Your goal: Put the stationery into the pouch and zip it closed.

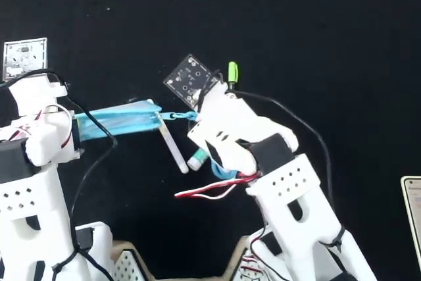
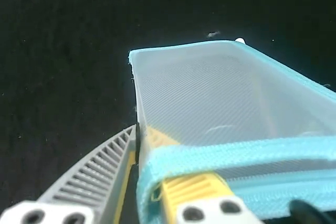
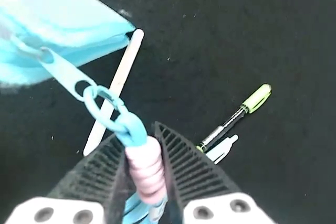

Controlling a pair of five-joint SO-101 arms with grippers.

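The light blue mesh pouch (image 1: 118, 122) is stretched between the two arms above the black table. My left gripper (image 1: 77, 129) is shut on its end; in the left wrist view the fingers (image 2: 100, 179) clamp the pouch's (image 2: 210, 98) teal edge. My right gripper (image 1: 197, 115) is shut on a pink beaded charm (image 3: 147, 169), joined by a blue ring (image 3: 113, 114) to the zipper pull (image 3: 63, 72). A white pen (image 1: 172, 146) lies on the table by the pouch's zipper end. A green-capped pen (image 3: 236, 116) and another white pen (image 3: 223, 148) lie beyond the right gripper.
A small black circuit board (image 1: 189, 78) is mounted on the right gripper. A white square board (image 1: 24, 56) sits at the far left and a card (image 1: 413, 208) at the right edge. A teal-tipped white item (image 1: 197, 158) shows under the right arm.
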